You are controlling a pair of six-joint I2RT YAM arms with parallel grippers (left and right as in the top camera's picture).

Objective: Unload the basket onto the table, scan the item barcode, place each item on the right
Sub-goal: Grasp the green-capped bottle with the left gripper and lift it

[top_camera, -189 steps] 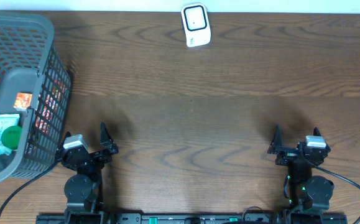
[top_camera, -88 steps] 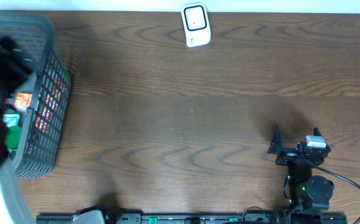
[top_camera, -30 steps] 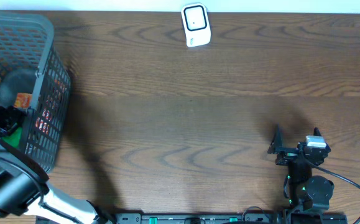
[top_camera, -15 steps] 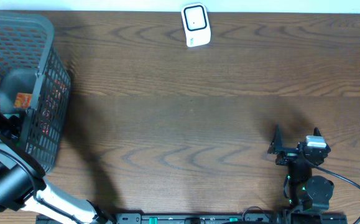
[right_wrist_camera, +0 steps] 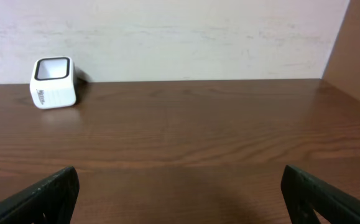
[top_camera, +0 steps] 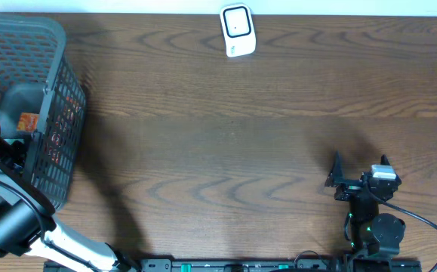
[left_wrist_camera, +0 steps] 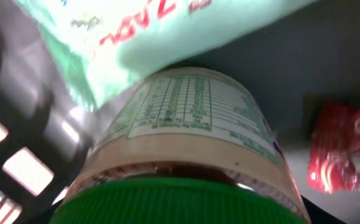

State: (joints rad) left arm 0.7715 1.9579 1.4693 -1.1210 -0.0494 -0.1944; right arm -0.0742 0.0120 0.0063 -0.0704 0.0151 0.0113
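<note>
Pickup step: the left gripper (top_camera: 10, 151) is down in the basket (top_camera: 52, 45) at the left edge of the tabletop (top_camera: 226, 151), over a green-capped bottle (left_wrist_camera: 186, 130); I cannot tell its grip. The right gripper (right_wrist_camera: 180, 196) sits wide open. Next, lift the bottle toward the scanner (top_camera: 238, 30) at the back edge. Its label (left_wrist_camera: 180, 106) seems a nutrition panel, unreadable

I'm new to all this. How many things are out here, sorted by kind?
Robot arms: 2, the left arm and the right arm
Baskets: 1, the grey basket
Scanners: 1, the white scanner
Bottles: 1, the green-capped bottle
Packets: 2, the mint-green packet and the red packet
Total: 7 that show; the basket may hide more.
</note>
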